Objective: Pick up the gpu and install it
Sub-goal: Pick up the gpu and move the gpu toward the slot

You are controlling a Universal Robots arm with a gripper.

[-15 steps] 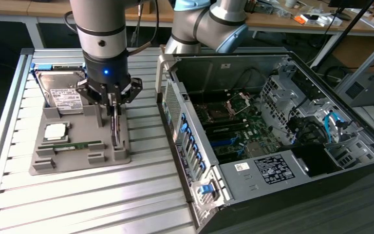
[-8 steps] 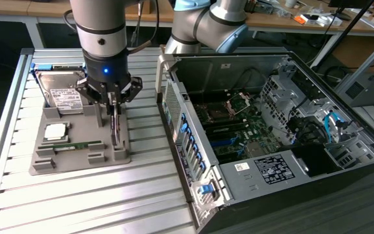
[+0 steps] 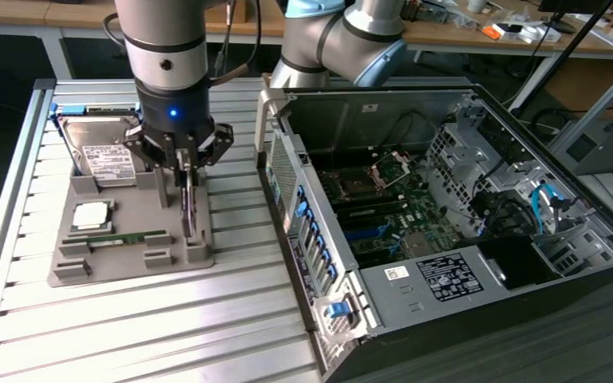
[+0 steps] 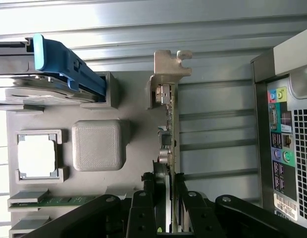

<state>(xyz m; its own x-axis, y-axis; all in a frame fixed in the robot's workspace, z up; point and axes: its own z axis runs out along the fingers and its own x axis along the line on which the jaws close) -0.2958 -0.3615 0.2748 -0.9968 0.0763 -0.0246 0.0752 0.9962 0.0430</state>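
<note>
On the grey holder tray point(image 3: 125, 267) point(image 4: 128, 173), along its edge toward the exterior view's right, the gpu point(image 3: 187, 209) point(image 4: 168, 124) stands upright on its long edge, seated in a slot. From the wrist view I see it edge-on: a thin green board with its silver end bracket point(image 4: 169, 62) at the end away from the camera. The gripper point(image 3: 184, 179) point(image 4: 167, 198) comes straight down over the card, and its black fingers point(image 4: 142, 213) sit one on each face of it, clamped against the board. The card's lower edge rests in the tray.

Just beside the gpu on the same tray, toward the exterior view's left, lie a narrow green RAM stick point(image 3: 125, 238) point(image 4: 59, 201) and a square processor point(image 3: 92, 214) point(image 4: 37, 156) in its own pocket. At the tray's far end a hard drive point(image 3: 104, 152) point(image 4: 64, 69) with a white label leans in a blue-trimmed carrier.

The tray rests on a slatted metal table point(image 3: 157, 319) point(image 4: 218, 124). To the exterior view's right, close to the tray but not touching it, an open computer case point(image 3: 318, 231) point(image 4: 284, 124) lies on its side, its motherboard point(image 3: 392, 215) facing up.
</note>
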